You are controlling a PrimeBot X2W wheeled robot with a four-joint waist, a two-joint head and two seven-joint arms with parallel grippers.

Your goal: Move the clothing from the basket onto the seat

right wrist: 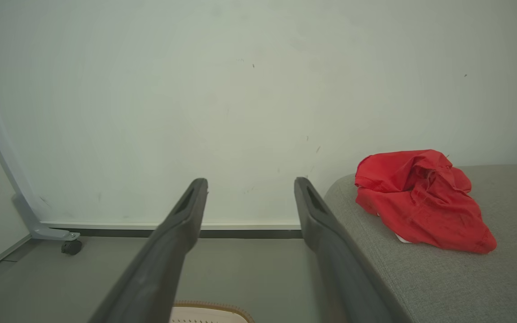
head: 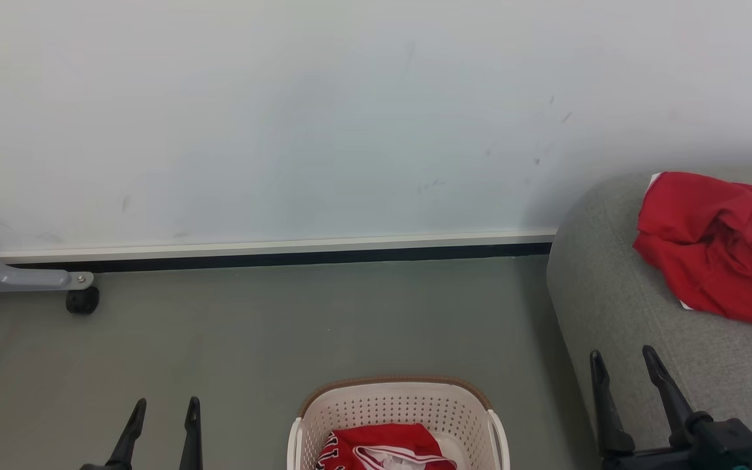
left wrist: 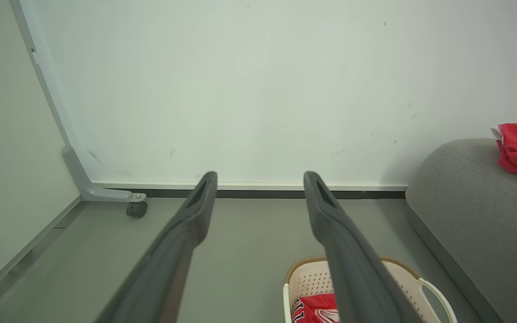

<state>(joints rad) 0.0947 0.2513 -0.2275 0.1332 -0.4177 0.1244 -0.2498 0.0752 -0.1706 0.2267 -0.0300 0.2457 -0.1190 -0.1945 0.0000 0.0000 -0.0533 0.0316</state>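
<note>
Head view: jersey (head: 382, 447) in basket (head: 402, 406) between left hand (head: 167, 401) and right hand (head: 622, 353).

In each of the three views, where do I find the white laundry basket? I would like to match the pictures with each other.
Head view: the basket stands on the floor at the bottom edge, centre.
Left wrist view: basket at the bottom edge, right of centre.
Right wrist view: a strip of its brown rim at the bottom edge, left of centre.
Shared landmark: the black caster wheel at the wall's foot, on the left of each view.
</note>
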